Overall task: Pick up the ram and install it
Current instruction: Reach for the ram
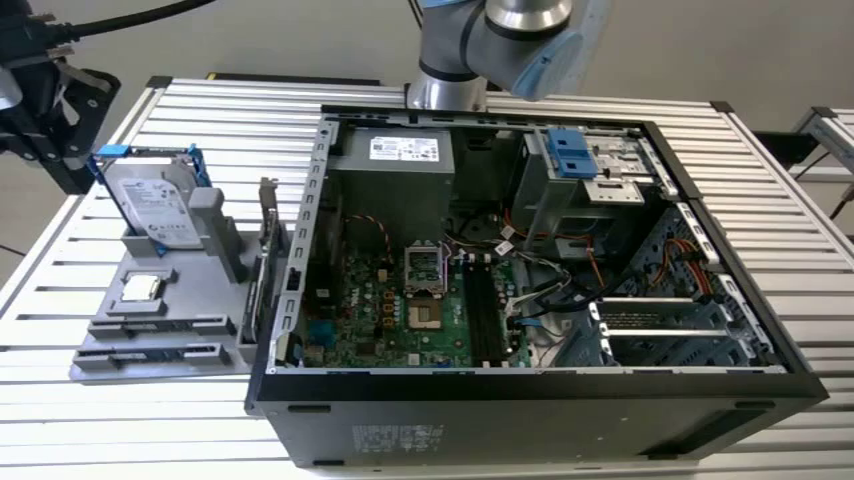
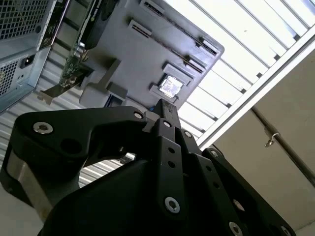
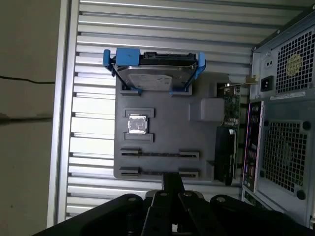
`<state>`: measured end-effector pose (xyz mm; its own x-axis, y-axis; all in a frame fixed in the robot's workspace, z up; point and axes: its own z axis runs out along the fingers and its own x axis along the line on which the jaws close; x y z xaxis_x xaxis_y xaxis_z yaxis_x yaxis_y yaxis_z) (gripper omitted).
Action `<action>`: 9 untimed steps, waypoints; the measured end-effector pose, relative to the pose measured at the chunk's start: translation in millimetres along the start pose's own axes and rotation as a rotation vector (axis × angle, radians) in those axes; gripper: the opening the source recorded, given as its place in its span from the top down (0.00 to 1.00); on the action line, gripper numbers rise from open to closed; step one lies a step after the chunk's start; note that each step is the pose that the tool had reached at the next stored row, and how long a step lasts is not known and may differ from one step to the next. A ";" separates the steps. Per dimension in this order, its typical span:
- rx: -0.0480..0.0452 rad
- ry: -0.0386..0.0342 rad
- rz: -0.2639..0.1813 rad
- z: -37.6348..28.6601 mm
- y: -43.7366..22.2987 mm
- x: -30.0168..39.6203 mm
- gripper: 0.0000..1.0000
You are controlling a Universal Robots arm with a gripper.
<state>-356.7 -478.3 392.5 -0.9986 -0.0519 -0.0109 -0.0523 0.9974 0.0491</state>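
The work surface is a slatted aluminium table (image 1: 80,440), evenly lit.

Reading the exterior view from its left:
- **Gripper:** The gripper (image 1: 70,170) hangs at about ten o'clock from the computer case (image 1: 534,410), over the slotted cradles of the grey holder (image 1: 200,300). In the first wrist view its fingers (image 3: 170,184) appear brought together with nothing between them.
- **Holder:** It carries the hard drive (image 1: 154,205) in its blue frame, then the processor (image 1: 140,288), then two slotted cradles along its six o'clock edge.
- **Ram:** I judge the thin dark strip in the cradle next to the processor to be the ram (image 3: 160,154), standing on edge. I cannot read the second cradle.
- **Card:** A bracketed card (image 1: 274,260) stands between holder and case.
- **Case interior:** The memory slots (image 1: 483,310) lie at about three o'clock from that card.

Judgement: this is the approach stage, and the pick has not begun. I judge that a grasp calls for the fingers parted and squared across the stick's flat faces. It also needs a straight descent clear of the processor and the neighbouring cradle.
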 end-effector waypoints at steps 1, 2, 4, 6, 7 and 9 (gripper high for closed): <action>0.0000 0.0000 0.000 0.0 -1.5 0.1 1.00; 0.0000 0.0000 0.000 -0.2 -3.0 0.2 1.00; 0.0000 0.0000 0.000 -0.3 -6.3 0.3 1.00; 0.0000 0.0001 0.000 -0.5 -9.6 0.5 1.00; 0.0000 0.0001 0.000 -0.5 -11.2 0.6 1.00; 0.0000 0.0001 0.000 -0.7 -14.4 0.7 1.00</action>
<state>-356.7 -492.7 392.5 -0.9986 -0.0518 -0.0108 -0.0523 0.9974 0.0491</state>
